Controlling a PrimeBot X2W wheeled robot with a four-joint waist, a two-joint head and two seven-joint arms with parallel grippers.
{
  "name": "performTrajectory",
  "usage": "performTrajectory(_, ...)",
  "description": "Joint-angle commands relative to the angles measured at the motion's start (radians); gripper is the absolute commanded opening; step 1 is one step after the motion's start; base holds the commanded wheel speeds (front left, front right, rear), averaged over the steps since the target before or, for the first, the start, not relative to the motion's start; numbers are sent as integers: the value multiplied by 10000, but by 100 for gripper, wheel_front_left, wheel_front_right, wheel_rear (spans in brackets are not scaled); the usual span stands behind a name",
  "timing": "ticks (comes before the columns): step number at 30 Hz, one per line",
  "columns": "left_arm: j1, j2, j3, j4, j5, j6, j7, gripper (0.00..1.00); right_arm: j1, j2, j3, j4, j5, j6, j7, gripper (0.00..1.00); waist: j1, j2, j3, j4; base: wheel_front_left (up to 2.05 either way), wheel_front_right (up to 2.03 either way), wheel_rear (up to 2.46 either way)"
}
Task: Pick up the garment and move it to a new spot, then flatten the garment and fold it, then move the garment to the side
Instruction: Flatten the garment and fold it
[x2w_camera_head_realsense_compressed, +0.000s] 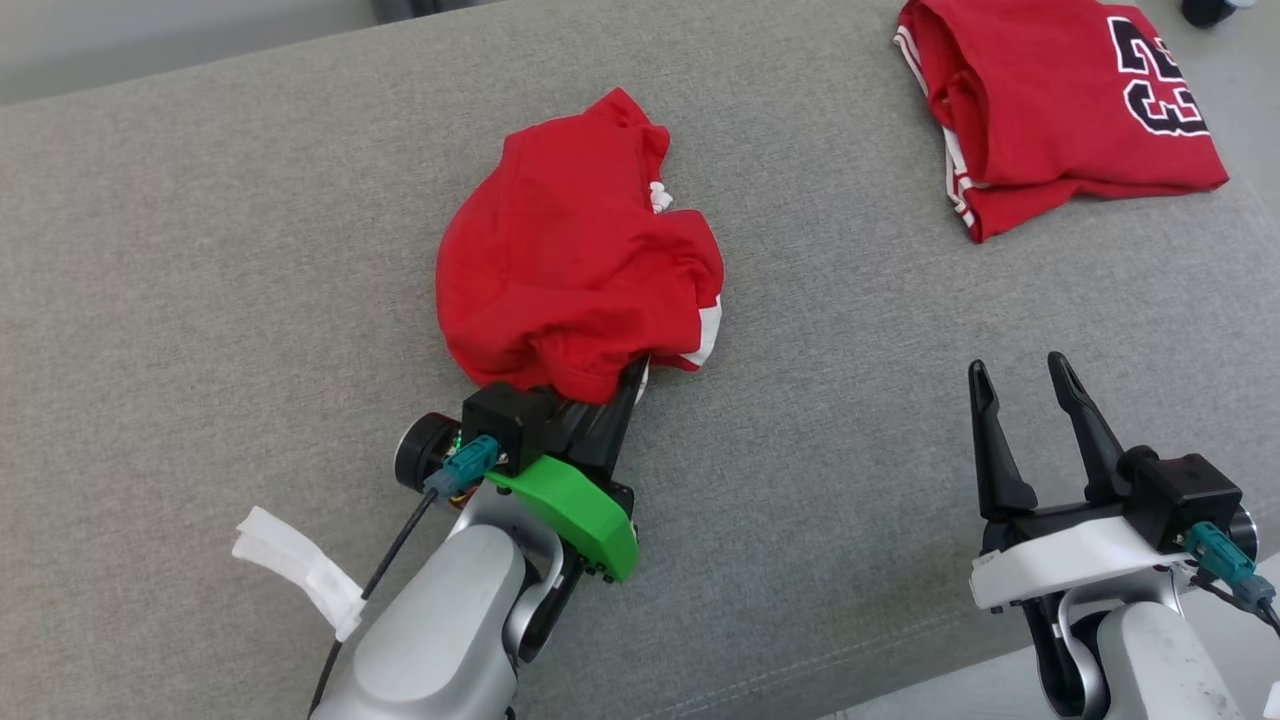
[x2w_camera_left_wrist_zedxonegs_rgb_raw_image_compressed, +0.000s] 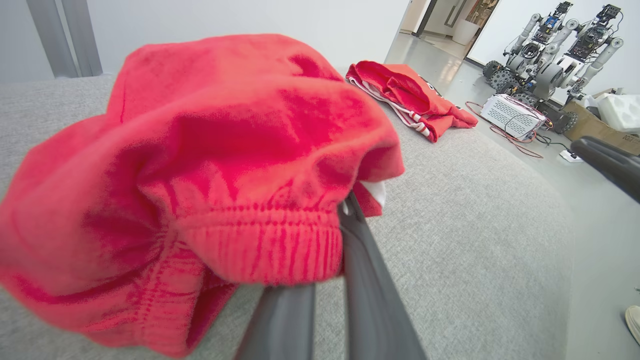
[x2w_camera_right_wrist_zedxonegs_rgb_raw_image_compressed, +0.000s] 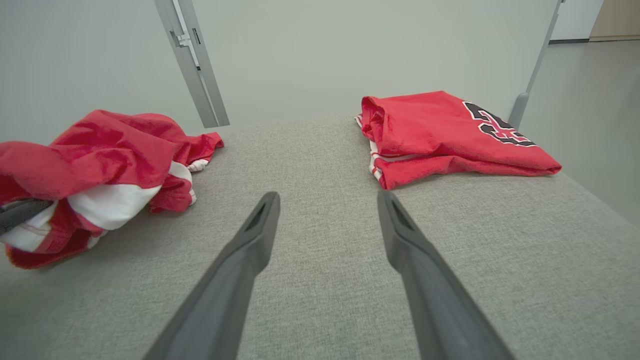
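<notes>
A crumpled red garment (x2w_camera_head_realsense_compressed: 575, 260) with white trim lies bunched in the middle of the grey padded surface (x2w_camera_head_realsense_compressed: 200, 250). My left gripper (x2w_camera_head_realsense_compressed: 625, 385) is shut on its near hem, and the fingertips are buried in the cloth. In the left wrist view the ribbed red garment (x2w_camera_left_wrist_zedxonegs_rgb_raw_image_compressed: 225, 150) drapes over the closed left gripper (x2w_camera_left_wrist_zedxonegs_rgb_raw_image_compressed: 340, 220). My right gripper (x2w_camera_head_realsense_compressed: 1020, 368) stands open over bare surface at the lower right, holding nothing. In the right wrist view the right gripper (x2w_camera_right_wrist_zedxonegs_rgb_raw_image_compressed: 327, 197) points between the garment (x2w_camera_right_wrist_zedxonegs_rgb_raw_image_compressed: 100, 155) on the left and a second jersey.
A folded red jersey (x2w_camera_head_realsense_compressed: 1060, 110) with a black number lies at the far right corner, also the jersey (x2w_camera_right_wrist_zedxonegs_rgb_raw_image_compressed: 450, 135). The surface's front edge runs past my right arm. On the floor beyond stand other robots (x2w_camera_left_wrist_zedxonegs_rgb_raw_image_compressed: 550, 50), a white box (x2w_camera_left_wrist_zedxonegs_rgb_raw_image_compressed: 512, 115) and cables.
</notes>
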Motion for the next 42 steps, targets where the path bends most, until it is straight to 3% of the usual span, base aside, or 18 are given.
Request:
performTrajectory(1, 186, 47, 230, -179, 157, 48, 1, 0, 56, 7, -35, 41, -25, -19, -62, 100, -1, -1, -191, 255, 0, 0, 0)
performTrajectory(12, 1632, 837, 1563, -1770, 934, 173, 2, 0, 320, -64, -37, 181, 7, -19, -48, 100, -1, -1, -923, 1573, 0, 0, 0)
performTrajectory(20, 3131, 1831, 1833, -1985, 621, 368, 225, 0, 376, -151, -86, 234, 72, -19, 2, 100, -1, -1, -947, 2164, 0, 0, 0)
performTrajectory(26, 3578, 1976, 1982, -1785, 396, 509, 233, 0, 420, -220, -106, 324, 86, -19, 32, 100, -1, -1, -954, 2447, 0, 0, 0)
performTrajectory(27, 3585, 1938, 1995, -1778, 413, 547, 210, 30, 407, -230, -113, 345, 89, -19, 43, 100, -1, -1, -979, 2485, 0, 0, 0)
performTrajectory(28, 3568, 1893, 2024, -1792, 438, 577, 168, 84, 401, -245, -107, 362, 92, -19, 54, 100, -1, -1, -1021, 2534, 0, 0, 0)
performTrajectory(29, 3560, 1857, 2047, -1797, 411, 584, 160, 100, 403, -252, -103, 375, 92, -19, 63, 100, -1, -1, -1058, 2571, 0, 0, 0)
performTrajectory(42, 4157, 1512, 3760, -3664, 973, 823, -4, 100, 643, -340, -2, 417, 109, -20, 175, 100, -1, -1, -1667, 3152, 0, 0, 0)
